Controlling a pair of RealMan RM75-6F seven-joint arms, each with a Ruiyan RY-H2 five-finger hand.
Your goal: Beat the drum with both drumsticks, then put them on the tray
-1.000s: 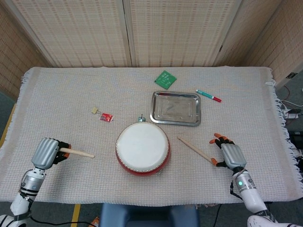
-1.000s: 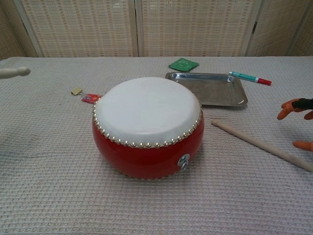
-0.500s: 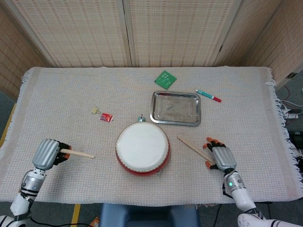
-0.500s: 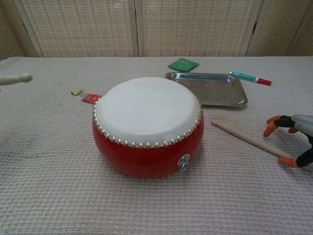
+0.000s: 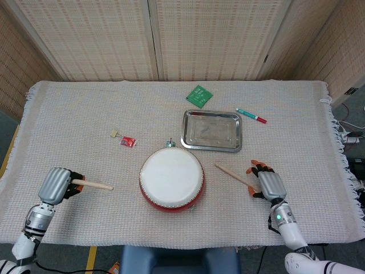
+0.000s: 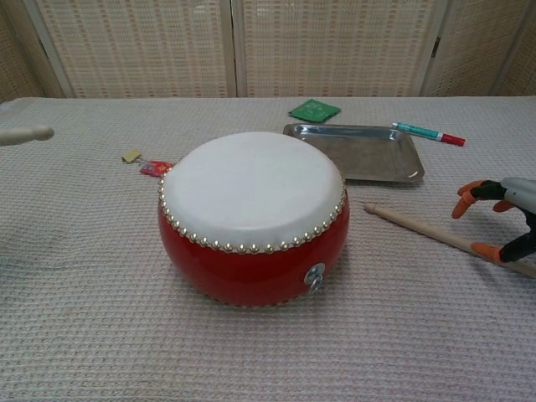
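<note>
The red drum (image 5: 171, 178) with its white skin (image 6: 251, 188) stands in the middle, near the table's front. My left hand (image 5: 56, 184) grips one drumstick (image 5: 94, 184) left of the drum, and its tip (image 6: 25, 133) shows at the chest view's left edge. The other drumstick (image 5: 234, 175) (image 6: 419, 228) lies on the cloth right of the drum. My right hand (image 5: 268, 182) is over that stick's near end, fingers (image 6: 471, 191) apart above it and thumb touching it. The steel tray (image 5: 211, 130) lies empty behind the drum (image 6: 360, 155).
A red-and-teal pen (image 5: 251, 115) lies right of the tray. A green board (image 5: 199, 95) sits behind the tray. A small red packet (image 5: 128, 141) and a tan tag (image 5: 114, 133) lie left of the drum. Woven cloth covers the table.
My right hand moved left onto the lying drumstick's near end, then slightly away from me. That end of the stick shifted with it. The left hand and its stick stayed put.
</note>
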